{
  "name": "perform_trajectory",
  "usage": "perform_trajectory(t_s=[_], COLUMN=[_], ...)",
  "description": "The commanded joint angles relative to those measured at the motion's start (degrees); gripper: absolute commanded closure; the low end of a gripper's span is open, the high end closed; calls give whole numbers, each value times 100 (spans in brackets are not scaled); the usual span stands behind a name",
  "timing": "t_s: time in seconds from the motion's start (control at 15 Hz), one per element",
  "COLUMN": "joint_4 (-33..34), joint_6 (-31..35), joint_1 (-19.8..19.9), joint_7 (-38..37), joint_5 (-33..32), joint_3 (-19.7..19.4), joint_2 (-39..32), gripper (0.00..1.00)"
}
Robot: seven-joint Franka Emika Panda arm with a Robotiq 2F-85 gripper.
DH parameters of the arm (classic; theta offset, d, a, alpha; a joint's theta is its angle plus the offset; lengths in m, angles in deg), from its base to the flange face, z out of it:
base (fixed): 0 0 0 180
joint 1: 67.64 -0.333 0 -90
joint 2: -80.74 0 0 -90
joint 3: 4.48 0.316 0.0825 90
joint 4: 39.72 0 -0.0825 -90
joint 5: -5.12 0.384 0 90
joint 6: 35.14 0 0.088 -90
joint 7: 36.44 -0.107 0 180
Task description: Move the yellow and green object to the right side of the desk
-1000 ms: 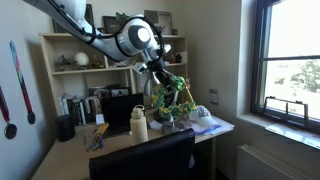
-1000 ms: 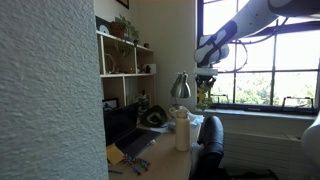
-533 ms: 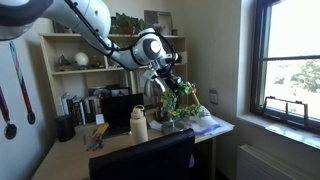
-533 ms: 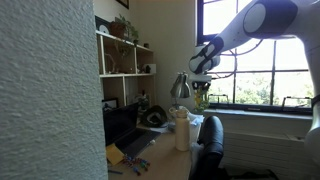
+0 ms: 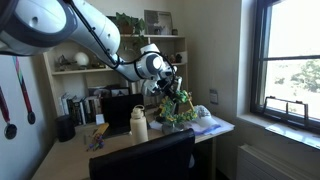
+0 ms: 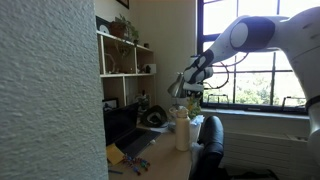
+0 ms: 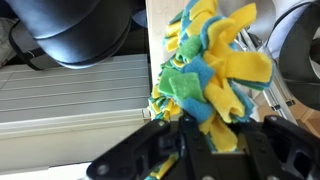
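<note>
My gripper (image 7: pixel 215 135) is shut on the yellow and green object (image 7: pixel 215 70), a bushy cluster of yellow, green and blue strips that hangs from the jaws and fills the middle of the wrist view. In an exterior view the gripper (image 5: pixel 170 88) holds the cluster (image 5: pixel 178 103) just above the right end of the light wood desk (image 5: pixel 110 146). In an exterior view the gripper (image 6: pixel 192 88) sits over the far end of the desk near the window; the cluster shows as a small bunch just below it.
A cream bottle (image 5: pixel 139 124) stands mid-desk beside a dark monitor (image 5: pixel 123 110). A black chair back (image 5: pixel 140 160) is in front. A silver lamp (image 6: pixel 180 87) and the shelf unit (image 5: pixel 70 60) rise behind. A radiator (image 7: pixel 70 90) shows below the desk edge.
The arm has moved right and lowered with the cluster in the jaws, bringing it from above the desk down close to the desk's right end.
</note>
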Motion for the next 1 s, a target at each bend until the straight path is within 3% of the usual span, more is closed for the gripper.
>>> perform_trajectory(t_s=[0.0, 0.6, 0.67, 0.73, 0.93], joint_4=[110, 48, 60, 65, 39], joint_6=[258, 676, 634, 588, 563], joint_1=[-24, 305, 334, 364, 397], joint_7=[238, 2172, 2350, 2511, 2811], joint_5=[406, 2365, 2536, 2693, 2926], joint_3=[-71, 546, 601, 655, 696], joint_2=[-99, -256, -275, -285, -276], gripper=[96, 94, 60, 59, 38])
